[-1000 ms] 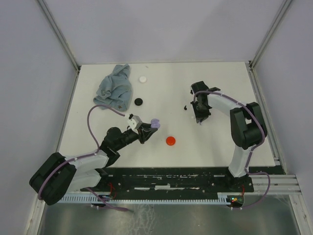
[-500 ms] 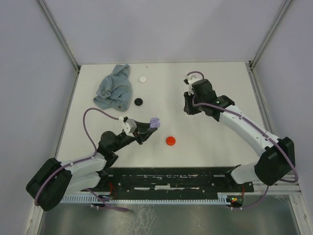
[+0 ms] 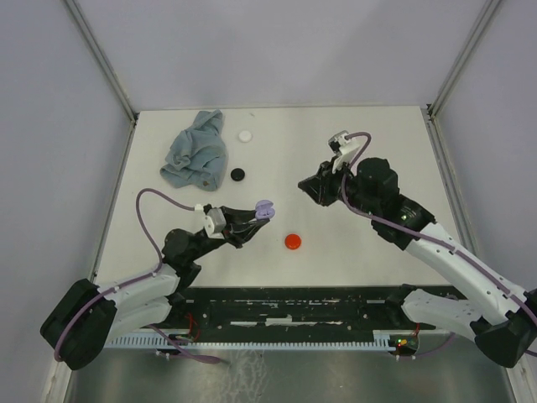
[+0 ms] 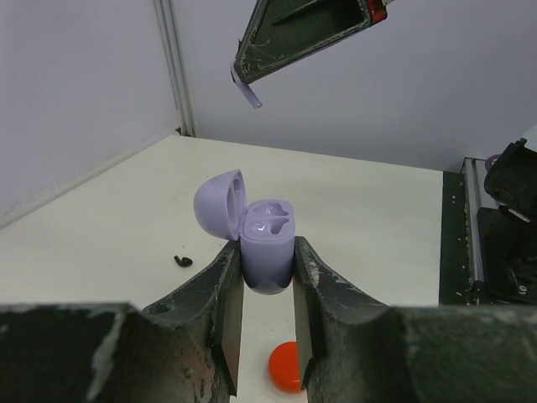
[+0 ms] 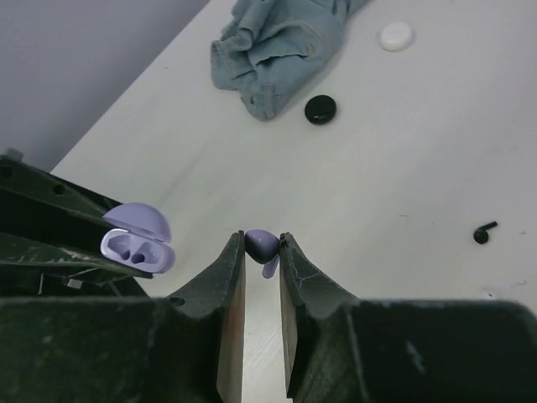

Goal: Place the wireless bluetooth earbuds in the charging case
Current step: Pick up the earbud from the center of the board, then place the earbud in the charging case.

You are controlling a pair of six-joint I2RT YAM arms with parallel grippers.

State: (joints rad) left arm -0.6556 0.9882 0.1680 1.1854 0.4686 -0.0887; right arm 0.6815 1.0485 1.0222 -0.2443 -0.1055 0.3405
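My left gripper [image 4: 267, 253] is shut on the lavender charging case [image 4: 268, 239], held upright above the table with its lid swung open and both sockets showing. In the top view the case [image 3: 265, 209] sits at the tip of the left gripper [image 3: 254, 217]. My right gripper [image 5: 262, 242] is shut on a lavender earbud [image 5: 261, 244], stem pointing down. It hangs in the air to the right of the case [image 5: 138, 244], apart from it, and is hidden in the top view by the right gripper [image 3: 307, 188]. A black earbud [image 5: 483, 232] lies on the table.
A crumpled blue-grey cloth [image 3: 197, 151] lies at the back left. A white disc [image 3: 245, 135] and a black disc [image 3: 238, 174] sit beside it. A red disc [image 3: 293, 242] lies on the table below and right of the case.
The right arm has swung off the table's right-middle, lifted and reached left toward the case with the lavender earbud. The left arm rose slightly, still holding the case.
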